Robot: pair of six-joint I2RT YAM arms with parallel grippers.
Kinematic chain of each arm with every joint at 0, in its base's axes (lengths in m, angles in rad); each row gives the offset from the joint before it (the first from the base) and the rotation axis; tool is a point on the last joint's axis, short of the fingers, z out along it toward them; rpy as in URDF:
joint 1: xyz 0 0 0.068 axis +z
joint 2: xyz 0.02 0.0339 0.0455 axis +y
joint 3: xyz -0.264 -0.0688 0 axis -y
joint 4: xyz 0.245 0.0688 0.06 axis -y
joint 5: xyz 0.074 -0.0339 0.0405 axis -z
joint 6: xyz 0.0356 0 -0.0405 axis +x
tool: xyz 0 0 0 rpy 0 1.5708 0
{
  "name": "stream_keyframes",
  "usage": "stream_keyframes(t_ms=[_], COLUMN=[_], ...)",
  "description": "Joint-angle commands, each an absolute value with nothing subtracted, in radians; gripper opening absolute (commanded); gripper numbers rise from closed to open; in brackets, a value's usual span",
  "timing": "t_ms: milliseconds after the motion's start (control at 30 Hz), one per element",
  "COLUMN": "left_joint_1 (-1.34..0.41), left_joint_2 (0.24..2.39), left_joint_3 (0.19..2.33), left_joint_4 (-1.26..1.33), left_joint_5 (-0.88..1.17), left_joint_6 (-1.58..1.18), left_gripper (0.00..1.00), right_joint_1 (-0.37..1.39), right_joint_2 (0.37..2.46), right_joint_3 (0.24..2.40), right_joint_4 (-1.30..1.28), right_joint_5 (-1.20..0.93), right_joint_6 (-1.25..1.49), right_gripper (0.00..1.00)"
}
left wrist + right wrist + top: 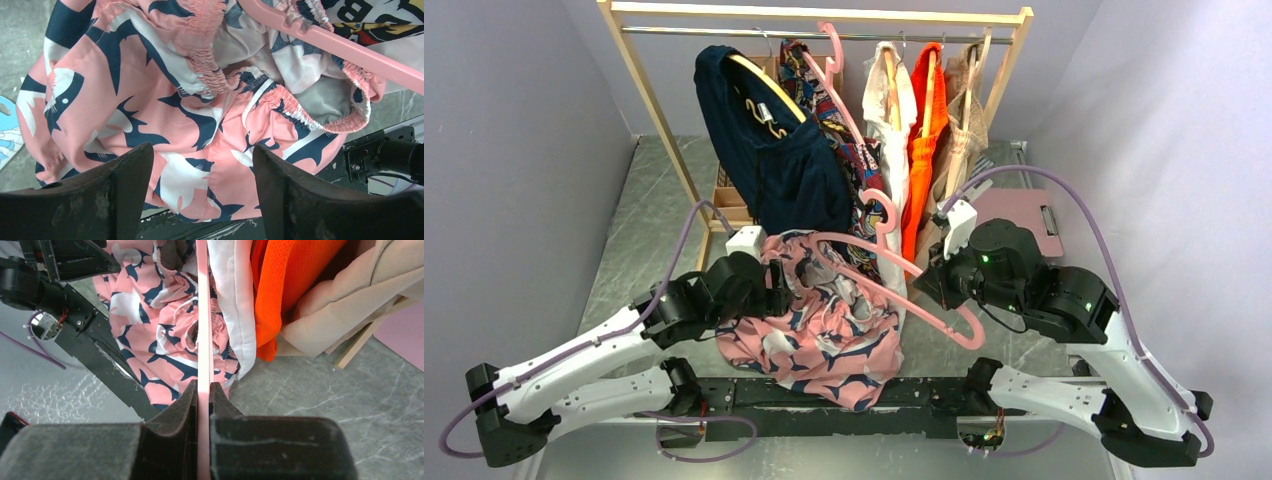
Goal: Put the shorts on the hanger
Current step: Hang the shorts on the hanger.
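The pink shorts [829, 325] with navy and white print lie bunched on the table, under the pale-pink hanger [879, 250]. In the left wrist view the hanger [350, 50] passes over the gathered waistband of the shorts [150, 100]. My left gripper [774, 283] sits at the shorts' left side. It is open [202, 170], with the fabric behind its fingers and nothing pinched. My right gripper [932, 283] is shut on the hanger's bar [203, 315], jaws [203, 390] pressed on both sides. The shorts [145, 315] lie left of that bar.
A wooden clothes rack [824, 14] stands behind, holding a navy garment [769, 150], a patterned one [844, 140], white [894, 130], orange [927, 130] and beige [969, 120] clothes, plus another pink hanger [834, 55]. A pink board [1024, 215] lies at the right.
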State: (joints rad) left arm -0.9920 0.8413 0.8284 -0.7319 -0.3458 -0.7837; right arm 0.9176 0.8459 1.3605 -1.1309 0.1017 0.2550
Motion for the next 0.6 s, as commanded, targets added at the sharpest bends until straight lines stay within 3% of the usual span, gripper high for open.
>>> stream_keyframes(t_ms=[0, 300, 567], left_joint_1=[-0.991, -0.981, -0.936], left_joint_2=[0.880, 1.118, 1.150], left_joint_3=[0.832, 0.922, 0.923], left_joint_4=[-0.644, -0.639, -0.544], left_joint_5=[-0.352, -0.521, -0.531], left_joint_6=[-0.732, -0.717, -0.699], left_gripper=[0.78, 0.78, 0.79], right_joint_1=[0.916, 0.915, 0.914], right_joint_2=[0.846, 0.847, 0.839], right_joint_3=[1.353, 1.355, 1.358], right_joint_4=[-1.075, -1.078, -1.088], right_joint_5=[0.121, 0.112, 0.111], right_joint_6=[0.262, 0.262, 0.261], right_gripper=[0.00, 0.00, 0.00])
